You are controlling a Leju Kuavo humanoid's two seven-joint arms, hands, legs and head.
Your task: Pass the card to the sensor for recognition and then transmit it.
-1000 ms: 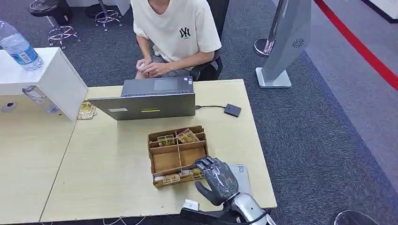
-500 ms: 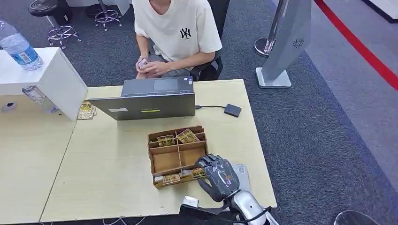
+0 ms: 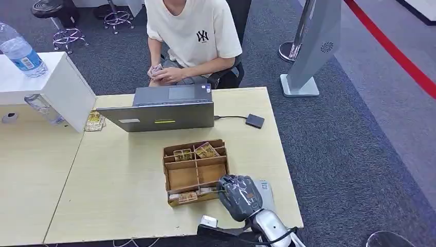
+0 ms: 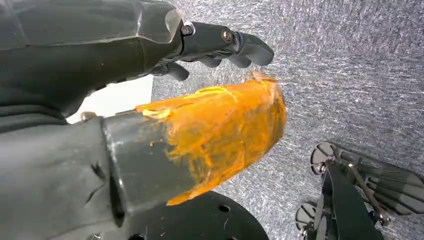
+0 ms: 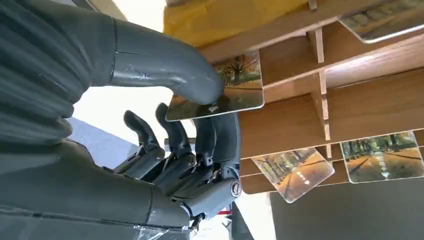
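- Your right hand (image 3: 239,196) hangs at the wooden card box's (image 3: 195,171) near corner, thumb and finger pinching a card (image 5: 220,97).
- Your left hand (image 4: 150,75) hangs over carpet, fingers loosely spread, grasping nothing.

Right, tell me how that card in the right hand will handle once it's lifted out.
The card looks thin, flat and unbent under the right hand's thumb, so probably stiff and light. Its glossy face suggests it could slip from a light pinch. Held near one end, it may pivot, and could catch on the wooden organizer's dividers.
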